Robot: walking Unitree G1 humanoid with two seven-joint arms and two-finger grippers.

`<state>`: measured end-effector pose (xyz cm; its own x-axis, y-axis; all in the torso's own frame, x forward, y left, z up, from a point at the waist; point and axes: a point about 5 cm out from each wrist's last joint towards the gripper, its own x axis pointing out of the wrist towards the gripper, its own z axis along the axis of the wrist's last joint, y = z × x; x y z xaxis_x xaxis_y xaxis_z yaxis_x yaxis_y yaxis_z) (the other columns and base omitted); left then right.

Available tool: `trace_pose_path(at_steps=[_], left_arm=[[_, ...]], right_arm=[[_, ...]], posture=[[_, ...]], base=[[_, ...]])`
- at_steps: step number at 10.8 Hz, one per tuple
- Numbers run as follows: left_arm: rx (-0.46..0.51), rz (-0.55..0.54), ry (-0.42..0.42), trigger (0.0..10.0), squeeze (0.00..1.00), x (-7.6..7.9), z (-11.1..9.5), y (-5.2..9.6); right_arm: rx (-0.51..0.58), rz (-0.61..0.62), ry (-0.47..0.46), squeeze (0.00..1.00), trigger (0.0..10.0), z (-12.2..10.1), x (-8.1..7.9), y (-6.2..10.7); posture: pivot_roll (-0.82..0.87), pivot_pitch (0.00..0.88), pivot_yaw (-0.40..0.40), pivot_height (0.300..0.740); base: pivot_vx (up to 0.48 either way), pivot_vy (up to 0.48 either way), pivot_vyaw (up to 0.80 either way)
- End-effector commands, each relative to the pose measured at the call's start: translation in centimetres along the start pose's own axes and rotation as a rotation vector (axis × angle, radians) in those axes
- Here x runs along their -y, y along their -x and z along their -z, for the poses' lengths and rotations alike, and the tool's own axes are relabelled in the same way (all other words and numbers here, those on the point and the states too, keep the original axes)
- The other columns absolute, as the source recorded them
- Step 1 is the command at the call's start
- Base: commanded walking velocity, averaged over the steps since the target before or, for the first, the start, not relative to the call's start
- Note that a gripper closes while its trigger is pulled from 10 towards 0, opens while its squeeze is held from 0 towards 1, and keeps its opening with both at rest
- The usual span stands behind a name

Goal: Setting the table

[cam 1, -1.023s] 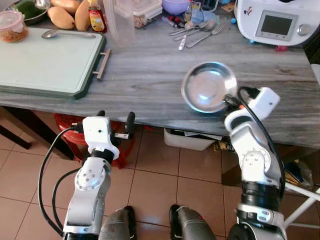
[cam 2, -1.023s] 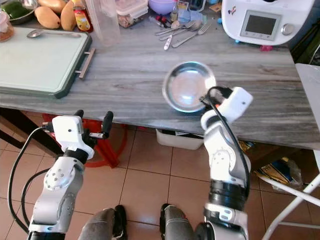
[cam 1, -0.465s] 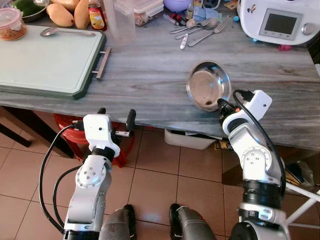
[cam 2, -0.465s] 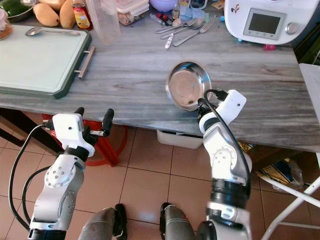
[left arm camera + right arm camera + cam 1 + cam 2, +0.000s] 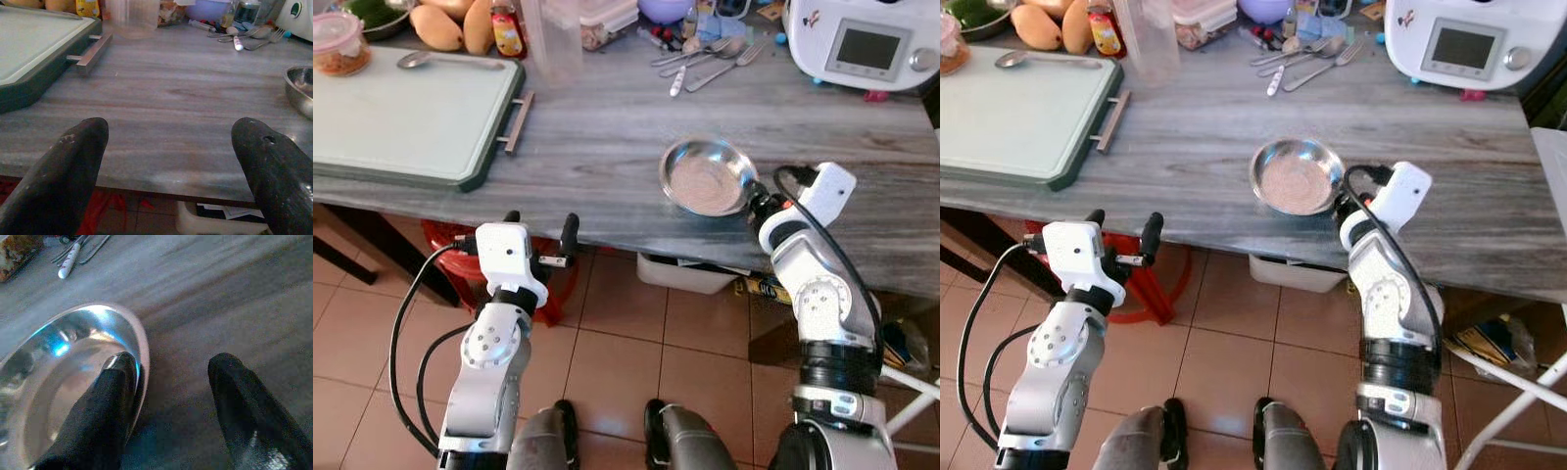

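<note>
Right gripper (image 5: 166, 396), fingers parted, straddles steel bowl's (image 5: 708, 177) rim; no readable labels.

Left arm: lower left of frame, forearm raised | left gripper (image 5: 540, 223): fingers spread wide, holding nothing | right arm: lower right, bent, wrist angled inward | right gripper (image 5: 166, 396): centre right, fingers parted.
</note>
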<state>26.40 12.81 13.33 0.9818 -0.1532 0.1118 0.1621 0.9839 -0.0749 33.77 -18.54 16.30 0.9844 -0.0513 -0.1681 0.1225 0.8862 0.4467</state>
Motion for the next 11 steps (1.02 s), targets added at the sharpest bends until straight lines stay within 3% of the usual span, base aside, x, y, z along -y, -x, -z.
trace_pose_path(at_steps=[1, 6, 8, 9, 10, 11], left_arm=[[-0.017, -0.002, 0.0, 10.0, 0.0, -0.1, 0.3, 0.1], [-0.031, -0.067, -0.058, 10.0, 0.0, -0.8, 0.4, 0.1], [-0.013, -0.166, -0.104, 10.0, 0.0, -2.0, 0.6, 0.7], [-0.002, -0.217, -0.093, 10.0, 0.0, -2.6, 0.7, 0.6], [0.036, -0.252, -0.119, 10.0, 0.0, -2.8, 0.4, 0.3], [0.058, -0.289, -0.119, 10.0, 0.0, -2.9, 0.0, -0.1]], right_arm=[[0.011, -0.003, 0.001, 1.0, 10.0, -0.3, 0.2, -0.1], [0.104, -0.165, 0.103, 1.0, 10.0, -0.4, -1.3, 0.1], [0.283, -0.174, 0.331, 1.0, 10.0, -0.9, -1.1, 1.7], [0.323, -0.176, 0.409, 1.0, 10.0, -0.5, -1.2, 2.5], [0.324, -0.173, 0.427, 1.0, 10.0, 0.1, -1.0, 3.1], [0.304, -0.143, 0.474, 0.51, 10.0, 1.2, -0.1, 3.8]], posture=[[-0.03, 0.21, 0.002, 0.74], [-0.02, 0.189, 0.001, 0.74], [-0.02, 0.162, -0.002, 0.74], [-0.02, 0.108, -0.012, 0.74], [-0.01, 0.085, -0.015, 0.74], [-0.01, 0.052, -0.016, 0.74]], base=[[0.0, 0.0, 0.0], [0.0, 0.0, 0.0], [0.0, 0.0, 0.0], [0.0, 0.0, 0.0], [0.0, 0.0, 0.0], [0.0, 0.0, 0.0]])
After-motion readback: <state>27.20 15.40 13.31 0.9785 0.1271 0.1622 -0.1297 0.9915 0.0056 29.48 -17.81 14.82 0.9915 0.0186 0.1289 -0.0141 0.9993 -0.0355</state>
